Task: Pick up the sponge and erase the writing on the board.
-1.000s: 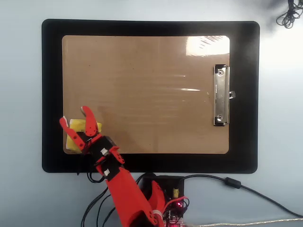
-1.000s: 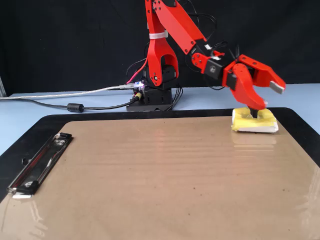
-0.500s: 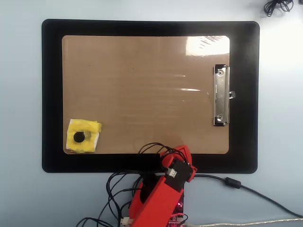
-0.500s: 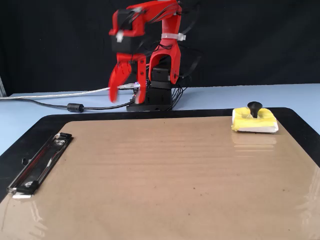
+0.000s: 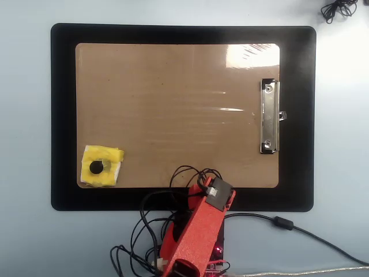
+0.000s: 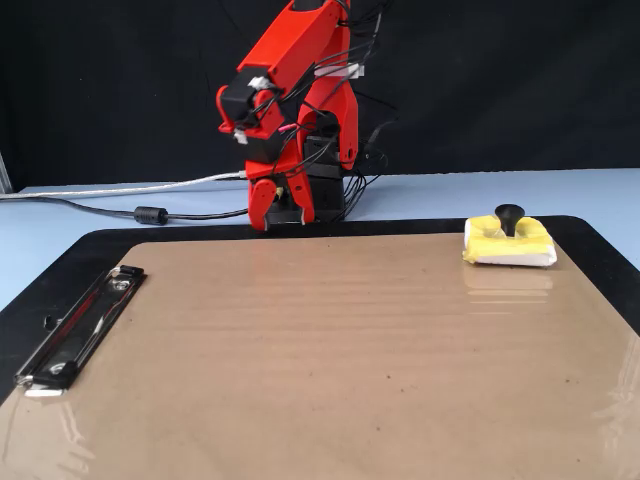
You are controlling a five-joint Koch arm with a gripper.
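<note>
The sponge (image 5: 107,159), a small yellow pad with a black knob, lies alone on the lower left corner of the board (image 5: 173,104) in the overhead view. The fixed view shows the sponge (image 6: 495,244) at the far right of the board (image 6: 320,340). No writing shows on the brown surface. My red arm is folded back over its base beyond the board's edge. The gripper (image 6: 280,212) hangs downward in front of the base, far from the sponge. Its jaws stand out against the black base behind them. In the overhead view the wrist hides it.
A silver clip (image 5: 268,115) (image 6: 80,325) sits at the board's end opposite the sponge. A black mat (image 5: 63,115) (image 6: 600,250) lies under the board. Cables (image 5: 277,222) (image 6: 150,213) run from the arm's base over the light blue table.
A second ago the open gripper stood over the sponge. The arm has since pulled away and folded down at its base. The sponge has stayed in its corner.
</note>
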